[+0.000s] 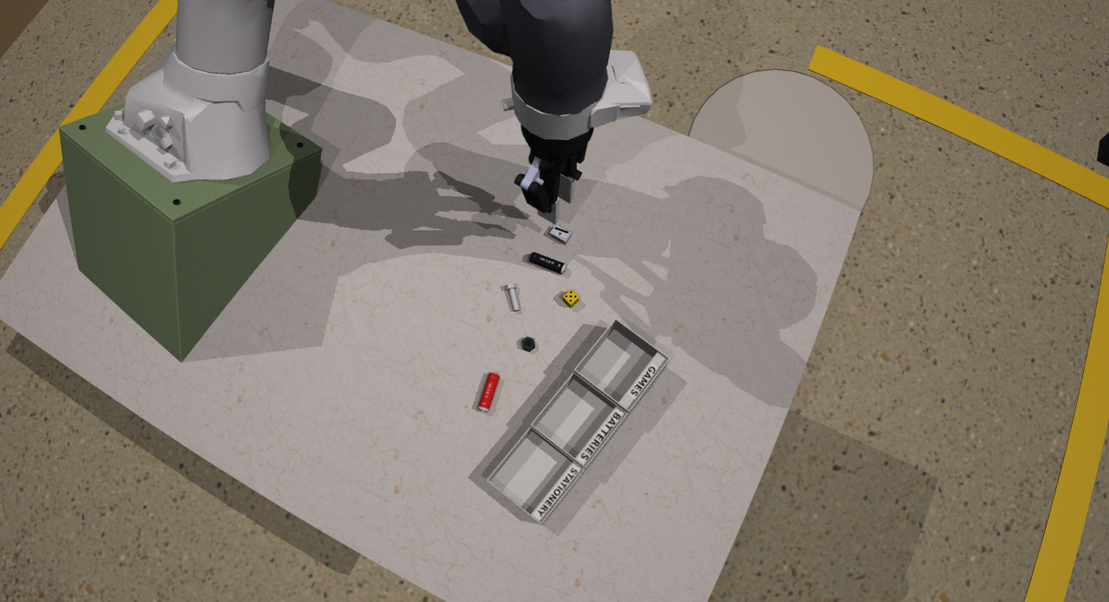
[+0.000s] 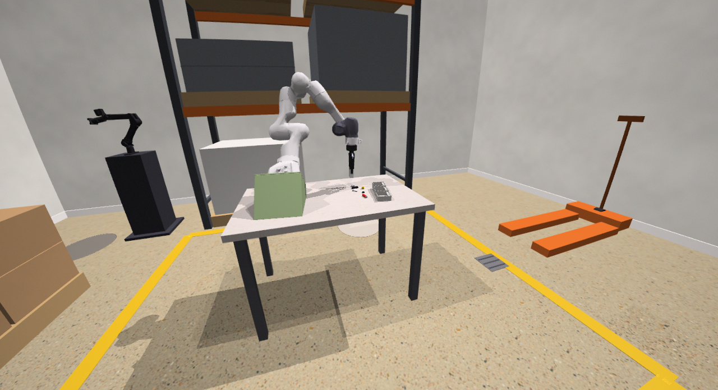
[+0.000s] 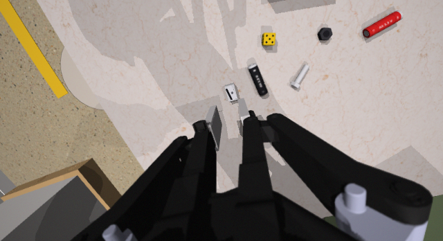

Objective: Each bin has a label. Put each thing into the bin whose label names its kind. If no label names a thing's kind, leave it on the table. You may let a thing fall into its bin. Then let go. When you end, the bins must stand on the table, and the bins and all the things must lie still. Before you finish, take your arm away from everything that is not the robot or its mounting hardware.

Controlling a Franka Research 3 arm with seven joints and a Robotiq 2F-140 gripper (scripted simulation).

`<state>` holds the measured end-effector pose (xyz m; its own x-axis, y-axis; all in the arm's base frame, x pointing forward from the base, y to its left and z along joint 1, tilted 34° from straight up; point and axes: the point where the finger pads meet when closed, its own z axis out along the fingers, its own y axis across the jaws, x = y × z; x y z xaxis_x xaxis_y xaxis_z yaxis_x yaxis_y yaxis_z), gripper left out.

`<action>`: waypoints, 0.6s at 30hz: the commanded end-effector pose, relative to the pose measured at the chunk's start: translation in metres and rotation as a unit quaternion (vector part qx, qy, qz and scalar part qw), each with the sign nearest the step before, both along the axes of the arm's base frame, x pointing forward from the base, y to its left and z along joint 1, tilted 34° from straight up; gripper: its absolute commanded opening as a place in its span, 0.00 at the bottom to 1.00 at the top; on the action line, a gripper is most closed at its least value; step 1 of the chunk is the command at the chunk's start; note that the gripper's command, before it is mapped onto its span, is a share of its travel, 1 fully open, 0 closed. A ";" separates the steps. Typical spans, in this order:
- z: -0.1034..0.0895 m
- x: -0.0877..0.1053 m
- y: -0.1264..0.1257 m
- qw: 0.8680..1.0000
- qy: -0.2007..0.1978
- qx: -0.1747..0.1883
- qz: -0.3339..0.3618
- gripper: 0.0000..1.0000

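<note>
My gripper (image 1: 560,201) (image 2: 351,173) (image 3: 229,112) is slightly open and empty, above the table beside the silver sharpener (image 1: 560,233) (image 3: 231,92). Near that lie a black battery (image 1: 547,262) (image 3: 257,79), a grey bolt (image 1: 513,297) (image 3: 300,76) and a yellow die (image 1: 570,297) (image 3: 268,39). A dark nut (image 1: 528,343) (image 3: 324,34) and a red battery (image 1: 488,392) (image 3: 382,24) lie farther off. The joined bins are labelled GAMES (image 1: 645,380), BATTERIES (image 1: 600,436) and STATIONERY (image 1: 558,491). They stand upright, with nothing visible inside.
The arm's green base block (image 1: 124,234) (image 2: 278,197) stands on the table (image 1: 372,475) (image 2: 331,214). The die lies between the black battery and the GAMES end of the bins. A tall shelf rack (image 2: 415,86) stands behind the table.
</note>
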<state>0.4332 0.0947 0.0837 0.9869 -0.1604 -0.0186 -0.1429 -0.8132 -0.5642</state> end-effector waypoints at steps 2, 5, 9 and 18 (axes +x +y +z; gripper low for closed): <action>0.000 0.010 -0.007 1.000 -0.016 -0.007 -0.011 0.18; 0.000 0.010 -0.007 1.000 -0.016 -0.007 -0.011 0.18; -0.001 0.011 -0.008 1.000 -0.016 -0.007 -0.011 0.18; 0.000 0.010 -0.007 1.000 -0.016 -0.007 -0.011 0.18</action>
<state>0.4420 0.0874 0.0829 0.9828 -0.1846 0.0079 -0.1489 -0.8165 -0.5578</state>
